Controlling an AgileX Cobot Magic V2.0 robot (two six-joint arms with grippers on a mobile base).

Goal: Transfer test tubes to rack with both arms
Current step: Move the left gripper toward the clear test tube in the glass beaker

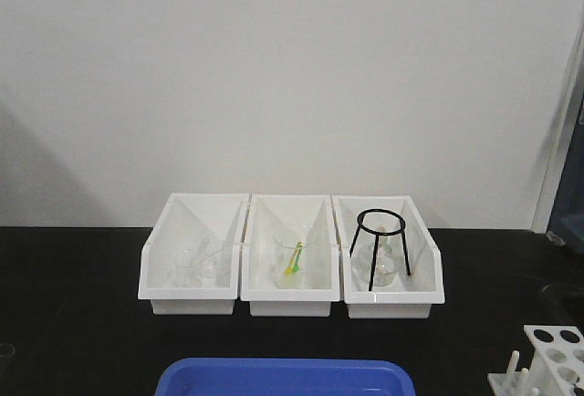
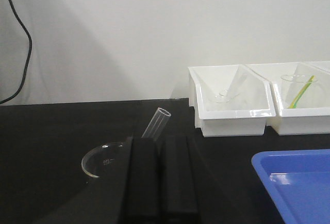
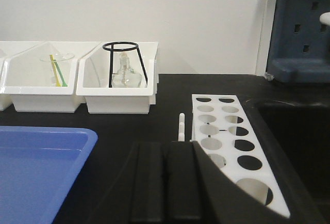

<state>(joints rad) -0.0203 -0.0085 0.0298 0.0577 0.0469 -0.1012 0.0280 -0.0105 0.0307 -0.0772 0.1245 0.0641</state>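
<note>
The white rack (image 3: 223, 131), with rows of round holes and short pegs, stands just right of my right gripper (image 3: 165, 145), whose black jaws are pressed together with nothing between them. It also shows at the bottom right corner of the front view, rack (image 1: 554, 352). A clear test tube (image 2: 157, 123) rises tilted from behind my left gripper (image 2: 161, 140), whose jaws are together with no gap. The tube's lower end is hidden by the fingers (image 2: 143, 177). Neither arm appears in the front view.
A curved clear glass rim (image 2: 97, 160) sits left of the left gripper. A blue tray (image 1: 283, 378) lies at the front centre. Three white bins (image 1: 289, 255) line the back, holding glassware; the right one holds a black tripod stand (image 1: 379, 245). A dark blue unit (image 3: 301, 28) stands behind the rack.
</note>
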